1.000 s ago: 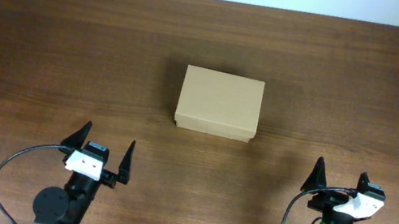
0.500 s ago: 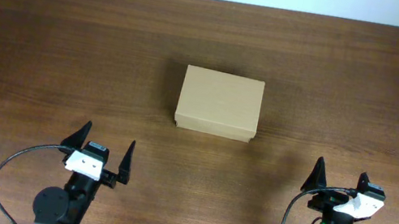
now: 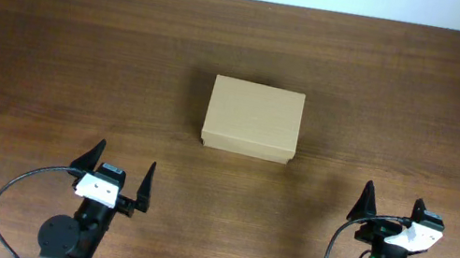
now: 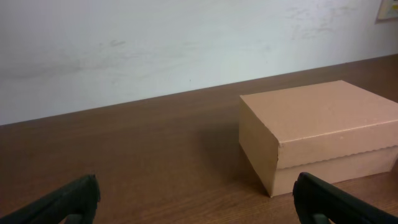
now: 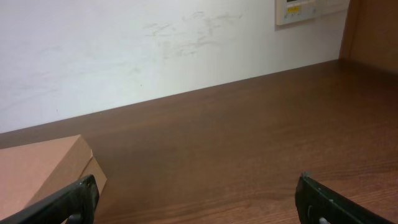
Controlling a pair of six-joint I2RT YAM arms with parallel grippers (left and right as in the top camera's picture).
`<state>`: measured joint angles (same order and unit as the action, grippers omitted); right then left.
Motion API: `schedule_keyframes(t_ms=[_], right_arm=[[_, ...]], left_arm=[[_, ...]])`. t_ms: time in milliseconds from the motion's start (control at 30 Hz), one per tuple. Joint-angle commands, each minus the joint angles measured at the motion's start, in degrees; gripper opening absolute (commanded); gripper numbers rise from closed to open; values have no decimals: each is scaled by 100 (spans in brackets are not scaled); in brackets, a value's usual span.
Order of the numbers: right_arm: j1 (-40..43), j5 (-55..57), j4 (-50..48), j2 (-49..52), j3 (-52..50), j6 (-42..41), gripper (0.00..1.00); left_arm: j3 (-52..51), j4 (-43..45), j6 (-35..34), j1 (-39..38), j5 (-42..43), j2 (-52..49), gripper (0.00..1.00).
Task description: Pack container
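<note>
The container is a tan cardboard box with its lid closed, in the middle of the wooden table. It shows at the right in the left wrist view and at the lower left in the right wrist view. My left gripper is open and empty near the front edge, left of and nearer than the box. My right gripper is open and empty near the front edge, to the box's right. In the wrist views each gripper's fingers stand wide apart with nothing between them.
The brown wooden table runs back to a white wall. A small wall panel sits high on the wall at the right. A black cable loops beside the left arm.
</note>
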<state>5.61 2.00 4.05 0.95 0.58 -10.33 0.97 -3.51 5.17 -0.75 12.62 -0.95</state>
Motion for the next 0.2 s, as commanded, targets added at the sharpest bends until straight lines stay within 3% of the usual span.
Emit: schedule_keyframes(t_ms=[0, 167], right_arm=[[37, -9, 48, -37, -26, 46, 99], [37, -9, 48, -37, -26, 46, 99]], left_arm=[[-50, 4, 96, 35, -59, 61, 100], [-50, 4, 96, 35, -59, 61, 99]])
